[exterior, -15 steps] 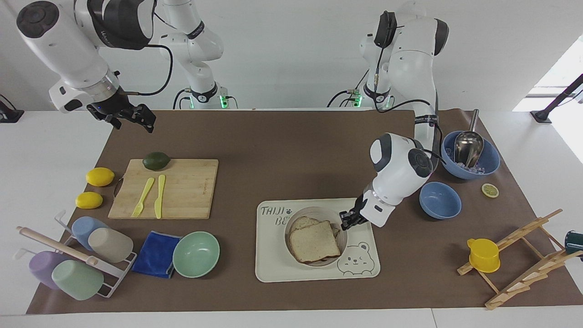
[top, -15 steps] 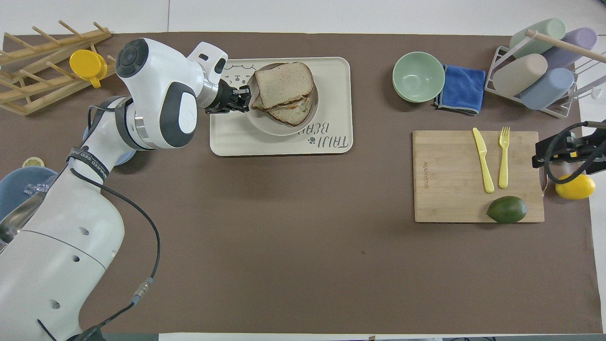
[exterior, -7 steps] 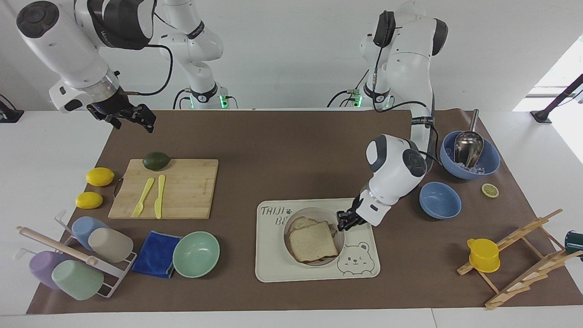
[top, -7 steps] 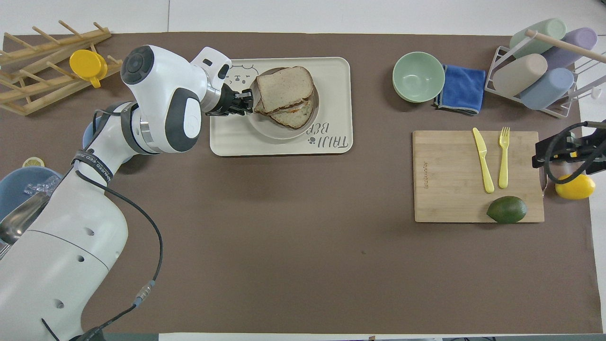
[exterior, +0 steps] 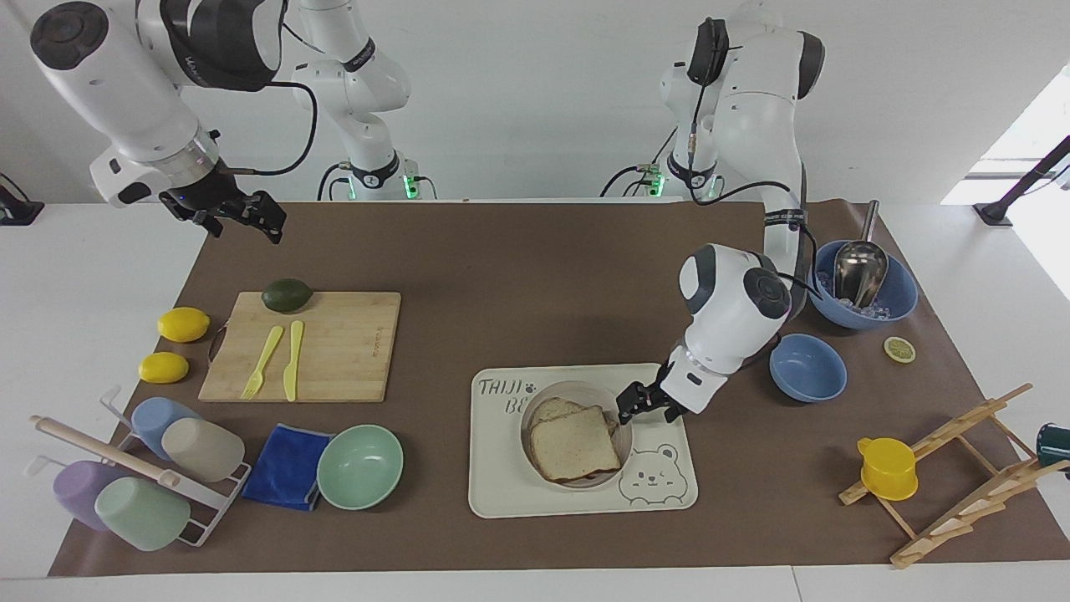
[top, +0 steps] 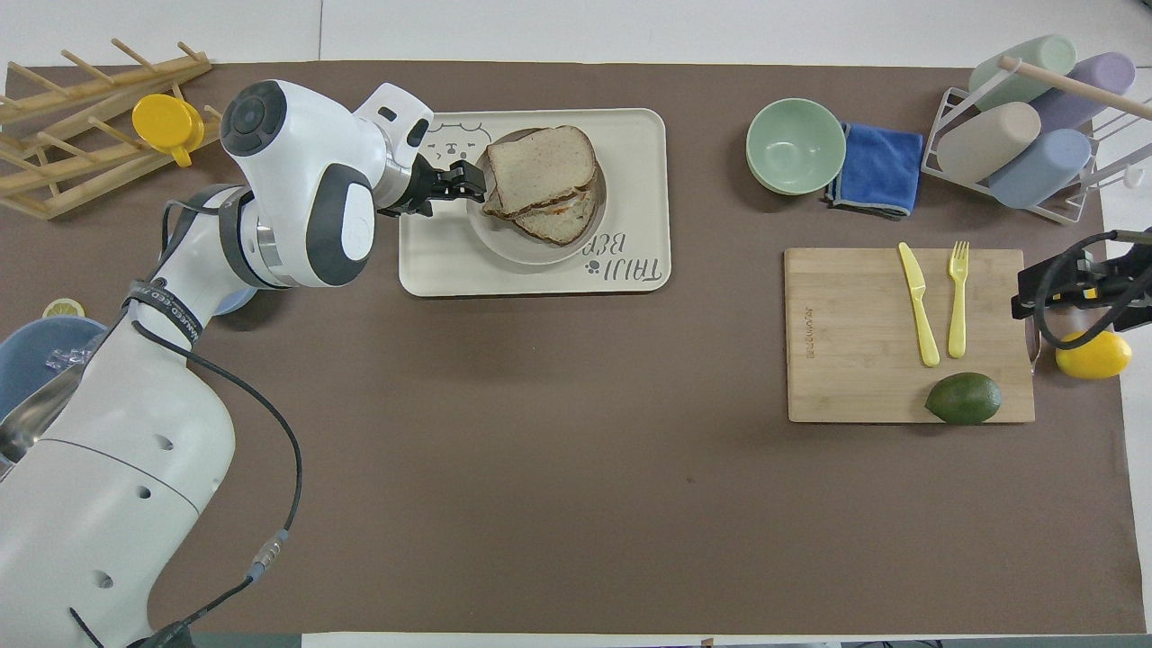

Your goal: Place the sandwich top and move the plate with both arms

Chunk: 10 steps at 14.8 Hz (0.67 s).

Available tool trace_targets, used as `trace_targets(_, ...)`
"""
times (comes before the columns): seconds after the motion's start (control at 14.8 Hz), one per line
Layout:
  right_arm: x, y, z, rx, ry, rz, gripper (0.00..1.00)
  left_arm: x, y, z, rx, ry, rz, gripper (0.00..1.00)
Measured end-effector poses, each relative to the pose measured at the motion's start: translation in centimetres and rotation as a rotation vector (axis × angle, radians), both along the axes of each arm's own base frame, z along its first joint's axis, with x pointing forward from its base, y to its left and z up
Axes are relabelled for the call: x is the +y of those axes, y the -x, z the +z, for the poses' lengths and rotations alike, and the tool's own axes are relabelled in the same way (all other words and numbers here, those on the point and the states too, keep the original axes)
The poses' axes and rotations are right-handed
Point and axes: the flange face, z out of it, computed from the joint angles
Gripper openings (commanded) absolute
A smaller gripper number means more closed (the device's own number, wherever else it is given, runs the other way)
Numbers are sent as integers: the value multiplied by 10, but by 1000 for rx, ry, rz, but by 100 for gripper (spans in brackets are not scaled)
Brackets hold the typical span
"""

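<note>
The sandwich top [exterior: 575, 443] lies flat on a lower slice on the round beige plate [exterior: 535, 415], which sits on the bear-printed tray [exterior: 501, 493]. In the overhead view the sandwich top [top: 540, 165] covers most of the plate [top: 513, 250]. My left gripper [exterior: 631, 405] hangs low over the tray at the plate's rim, toward the left arm's end, fingers apart and empty, just clear of the bread; it also shows in the overhead view [top: 468, 180]. My right gripper [exterior: 247, 216] waits open in the air above the mat's edge near the lemons.
A mint green bowl [exterior: 360, 466] and a blue cloth [exterior: 288, 464] lie beside the tray. A cutting board [exterior: 305, 344] holds a fork, a knife and an avocado. Two blue bowls [exterior: 807, 366], a yellow cup [exterior: 888, 468] and a wooden rack stand at the left arm's end.
My left gripper opened at the slice's edge, then drew back a little and lifted slightly. The top slice shifted slightly and lies settled on the lower slice. The right arm has not moved.
</note>
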Motion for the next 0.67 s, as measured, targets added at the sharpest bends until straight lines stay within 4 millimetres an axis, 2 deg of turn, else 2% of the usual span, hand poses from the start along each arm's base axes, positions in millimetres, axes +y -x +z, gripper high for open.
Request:
trace_targets(0.27,0,0,0,0,0,0,100,39,-5,46,-19,-33,34,100)
trace_targets(0.54,0,0,0,0,0,0,100,84,5,107,-10,-109,39,100)
trace_targets(0.67,0,0,0,0,0,0,100,98,12,131,-23,-171,26,100)
